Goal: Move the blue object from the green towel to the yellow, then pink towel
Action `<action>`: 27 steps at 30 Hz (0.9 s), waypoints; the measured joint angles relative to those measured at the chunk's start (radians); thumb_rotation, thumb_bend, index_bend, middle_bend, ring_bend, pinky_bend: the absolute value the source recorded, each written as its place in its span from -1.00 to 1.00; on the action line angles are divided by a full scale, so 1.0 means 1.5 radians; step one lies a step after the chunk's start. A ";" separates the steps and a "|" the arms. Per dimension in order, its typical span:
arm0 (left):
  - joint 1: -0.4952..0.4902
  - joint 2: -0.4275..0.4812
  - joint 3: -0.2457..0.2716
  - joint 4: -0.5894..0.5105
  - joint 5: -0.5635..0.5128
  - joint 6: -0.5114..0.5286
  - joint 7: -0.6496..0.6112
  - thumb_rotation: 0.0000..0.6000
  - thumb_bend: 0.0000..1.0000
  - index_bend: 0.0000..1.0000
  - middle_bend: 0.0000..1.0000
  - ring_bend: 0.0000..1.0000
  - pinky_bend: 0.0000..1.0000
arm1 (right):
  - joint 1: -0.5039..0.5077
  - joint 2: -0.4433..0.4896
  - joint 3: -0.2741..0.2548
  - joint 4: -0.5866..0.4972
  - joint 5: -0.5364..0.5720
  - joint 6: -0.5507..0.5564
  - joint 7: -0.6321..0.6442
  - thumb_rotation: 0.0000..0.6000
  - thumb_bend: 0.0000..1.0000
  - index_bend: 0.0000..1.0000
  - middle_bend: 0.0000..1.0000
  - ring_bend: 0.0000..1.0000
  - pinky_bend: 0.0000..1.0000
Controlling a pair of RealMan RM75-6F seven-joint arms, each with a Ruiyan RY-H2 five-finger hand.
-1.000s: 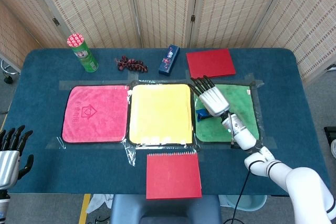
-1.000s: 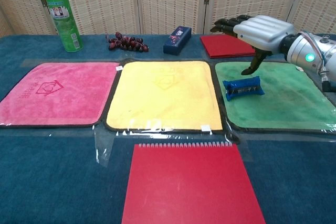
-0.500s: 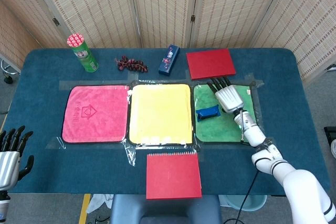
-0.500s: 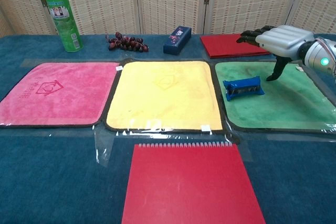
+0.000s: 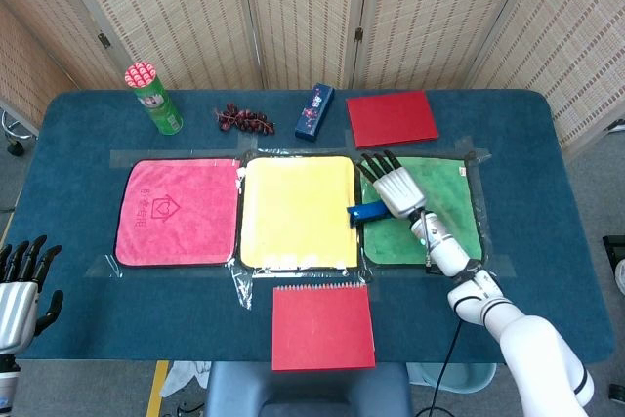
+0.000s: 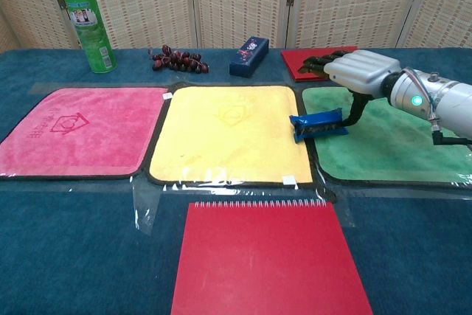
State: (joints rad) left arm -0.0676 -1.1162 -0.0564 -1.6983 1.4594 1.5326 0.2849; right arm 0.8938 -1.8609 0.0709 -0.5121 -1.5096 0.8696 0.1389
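Right hand (image 6: 359,73) pushes the blue packet (image 6: 318,125) sideways with its thumb, fingers spread, not grasping. Packet straddles green towel (image 6: 398,145) and yellow towel (image 6: 221,134). Left hand (image 5: 18,280) idles, released.

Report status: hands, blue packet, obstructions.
Right hand pushing, thumb against the blue rectangular packet; left hand idle. Packet straddles the green towel and yellow towel seam. Path unobstructed.

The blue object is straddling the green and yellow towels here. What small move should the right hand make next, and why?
Probably keep nudging left. The blue object lies across the seam, partly on the yellow towel, and the right hand has its thumb down at the object's right end, not gripping it.
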 measured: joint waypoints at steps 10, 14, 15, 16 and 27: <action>0.006 -0.001 0.003 0.014 -0.003 0.002 -0.014 1.00 -0.04 -0.65 -0.83 -0.84 -0.98 | 0.048 -0.034 0.033 -0.037 0.011 -0.004 -0.047 1.00 -0.75 -1.00 -1.00 -1.00 -1.00; 0.008 0.001 0.003 0.018 -0.003 0.005 -0.018 1.00 -0.04 -0.65 -0.83 -0.84 -0.98 | 0.068 -0.050 0.049 -0.050 0.021 -0.011 -0.070 1.00 -0.75 -1.00 -1.00 -1.00 -1.00; 0.009 0.001 0.002 0.018 -0.003 0.005 -0.019 1.00 -0.04 -0.65 -0.83 -0.84 -0.98 | 0.074 -0.054 0.053 -0.053 0.024 -0.012 -0.076 1.00 -0.75 -1.00 -1.00 -1.00 -1.00; 0.009 0.001 0.003 0.018 -0.003 0.005 -0.020 1.00 -0.04 -0.65 -0.83 -0.84 -0.98 | 0.078 -0.057 0.057 -0.055 0.026 -0.014 -0.081 1.00 -0.75 -1.00 -1.00 -1.00 -1.00; 0.001 0.005 0.002 0.014 0.010 -0.001 -0.016 1.00 -0.03 -0.65 -0.84 -0.84 -0.98 | 0.096 -0.050 0.077 -0.113 0.040 -0.003 -0.137 1.00 -0.75 -1.00 -1.00 -1.00 -1.00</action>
State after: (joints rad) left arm -0.0659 -1.1081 -0.0529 -1.6775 1.4740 1.5306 0.2613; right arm 1.0373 -1.9360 0.1865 -0.6822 -1.4498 0.8650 -0.0666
